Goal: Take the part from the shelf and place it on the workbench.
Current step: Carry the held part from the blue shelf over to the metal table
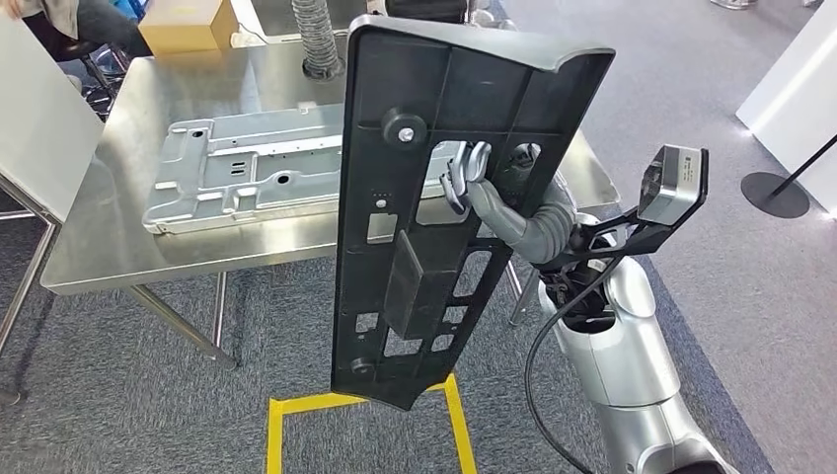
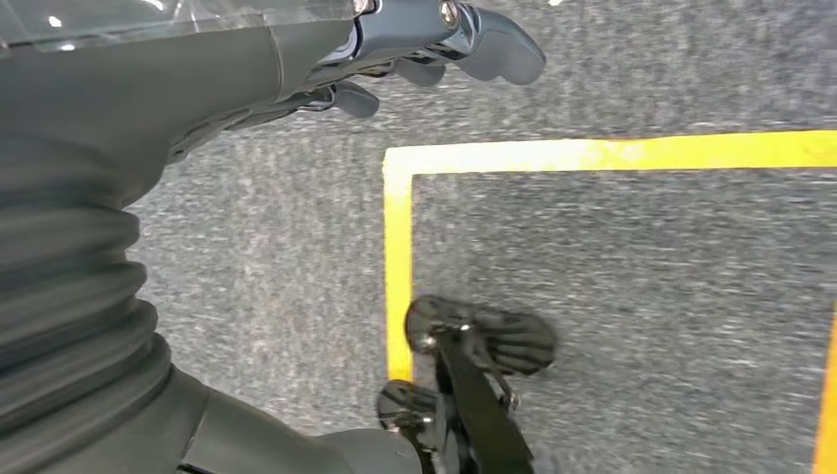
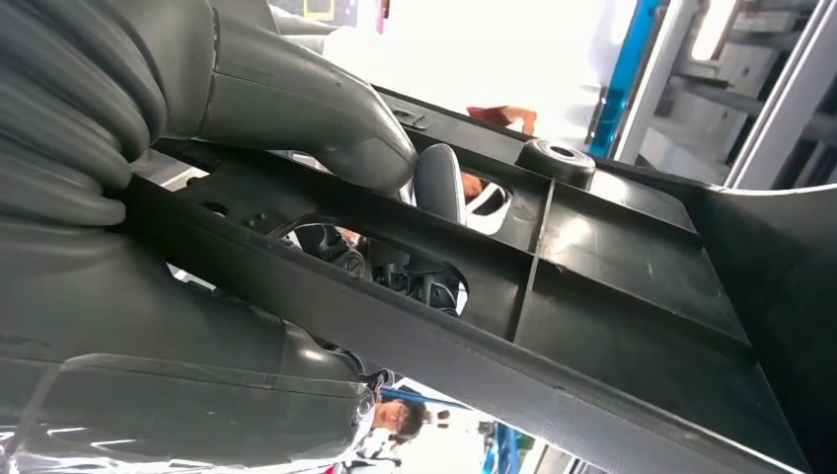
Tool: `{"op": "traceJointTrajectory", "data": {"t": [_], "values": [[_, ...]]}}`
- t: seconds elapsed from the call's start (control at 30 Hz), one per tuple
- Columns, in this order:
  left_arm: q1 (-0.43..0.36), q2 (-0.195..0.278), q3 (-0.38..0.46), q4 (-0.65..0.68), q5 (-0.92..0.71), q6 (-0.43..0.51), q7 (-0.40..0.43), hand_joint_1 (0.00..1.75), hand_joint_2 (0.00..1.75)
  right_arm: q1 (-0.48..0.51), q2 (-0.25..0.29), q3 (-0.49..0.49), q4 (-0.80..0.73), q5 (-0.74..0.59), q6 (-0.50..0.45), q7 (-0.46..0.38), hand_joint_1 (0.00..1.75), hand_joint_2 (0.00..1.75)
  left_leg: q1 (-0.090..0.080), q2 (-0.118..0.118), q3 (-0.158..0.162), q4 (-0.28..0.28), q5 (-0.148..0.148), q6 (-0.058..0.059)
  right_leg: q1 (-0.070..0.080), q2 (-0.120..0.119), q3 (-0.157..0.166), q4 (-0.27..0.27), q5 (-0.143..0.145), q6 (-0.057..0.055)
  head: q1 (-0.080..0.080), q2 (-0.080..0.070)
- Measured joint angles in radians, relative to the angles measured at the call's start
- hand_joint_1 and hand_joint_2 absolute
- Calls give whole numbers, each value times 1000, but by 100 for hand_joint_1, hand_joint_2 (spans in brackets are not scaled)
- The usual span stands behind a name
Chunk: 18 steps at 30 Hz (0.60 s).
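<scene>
A long black ribbed plastic part (image 1: 444,197) hangs upright in front of the steel workbench (image 1: 118,247), its lower end above the floor. My right hand (image 1: 474,183) holds it from the right side, fingers hooked through an opening in its upper half. The right wrist view shows the part (image 3: 612,267) close up, with my right hand (image 3: 296,99) wrapped over a rib and its fingers (image 3: 434,188) poking through the cutout. My left hand (image 2: 415,39) hangs over the grey carpet with its fingers spread and holds nothing.
A large grey metal plate (image 1: 247,173) lies on the workbench, with a cardboard box (image 1: 188,25) and a ribbed hose (image 1: 316,39) at its far edge. Yellow floor tape (image 1: 365,400) marks a square below the part. A person (image 1: 59,20) sits at the far left.
</scene>
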State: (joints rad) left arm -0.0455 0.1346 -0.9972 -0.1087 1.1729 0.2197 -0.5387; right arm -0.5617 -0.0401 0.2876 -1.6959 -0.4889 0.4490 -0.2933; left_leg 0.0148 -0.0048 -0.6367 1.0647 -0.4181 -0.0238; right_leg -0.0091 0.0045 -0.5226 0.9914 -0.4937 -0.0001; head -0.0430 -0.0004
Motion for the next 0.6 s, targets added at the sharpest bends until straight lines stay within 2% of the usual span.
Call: {"op": "traceJointTrajectory", "data": {"t": [0.03,0.13,0.2,0.23,0.3,0.33,0.37,0.4,0.47,0.5,0.53,0.6], "values": [[0,0,0,0,0,0,0,0,175,0,0,0,0,-1,0,0,175,175,-2,0,12,-31,7,4,1,1,3,1,-5,5,0,0],[1,0,0,0,0,0,-1,0,175,0,0,-3,-2,-3,2,2,175,175,-4,-2,21,-46,-7,23,2,1,4,0,-15,22,2,0],[1,0,0,0,0,-1,-4,0,175,-7,0,-7,-7,-4,3,4,175,175,-2,-2,30,-52,-12,37,-1,0,-11,39,-38,31,5,0],[0,0,0,0,0,-2,-5,0,175,-13,0,-10,-9,-4,3,6,175,175,-1,-2,35,-54,-16,43,-2,-1,-40,93,-60,35,6,0],[-2,0,1,0,0,-4,-6,0,175,-22,0,-14,-14,-3,0,8,175,175,-4,-2,42,-54,-24,50,-3,-1,-131,241,-106,38,9,0],[-2,0,1,0,0,-5,-6,0,175,-24,0,-15,-16,-1,-2,10,175,175,-5,-3,47,-54,-29,52,-3,-1,-172,295,-112,38,9,0],[-2,0,1,0,0,-5,-6,0,175,-25,0,-15,-18,1,-3,13,175,175,-7,-4,54,-54,-35,52,-3,-1,-195,312,-97,36,9,0],[-1,0,2,0,0,-6,-6,0,175,-26,1,-15,-22,4,-5,16,175,175,-8,-5,63,-54,-41,52,-2,-1,-196,286,-60,32,10,0],[0,-3,2,0,0,-7,-6,0,175,-34,4,-15,-29,9,-12,24,175,175,-12,-8,83,-55,-56,51,5,-1,-156,152,38,15,10,0],[-1,-5,2,0,0,-8,-7,0,175,-41,6,-15,-32,11,-17,30,175,175,-15,-9,90,-54,-63,48,9,-2,-133,88,70,6,9,0],[-1,-6,3,0,0,-8,-7,0,175,-50,9,-15,-34,12,-23,36,175,175,-16,-9,94,-54,-68,44,13,-4,-118,47,85,0,9,0],[-2,-8,5,0,0,-9,-7,0,175,-66,15,-15,-36,11,-37,49,175,175,-16,-8,97,-57,-75,34,18,-4,-108,23,79,-5,8,0]]}}
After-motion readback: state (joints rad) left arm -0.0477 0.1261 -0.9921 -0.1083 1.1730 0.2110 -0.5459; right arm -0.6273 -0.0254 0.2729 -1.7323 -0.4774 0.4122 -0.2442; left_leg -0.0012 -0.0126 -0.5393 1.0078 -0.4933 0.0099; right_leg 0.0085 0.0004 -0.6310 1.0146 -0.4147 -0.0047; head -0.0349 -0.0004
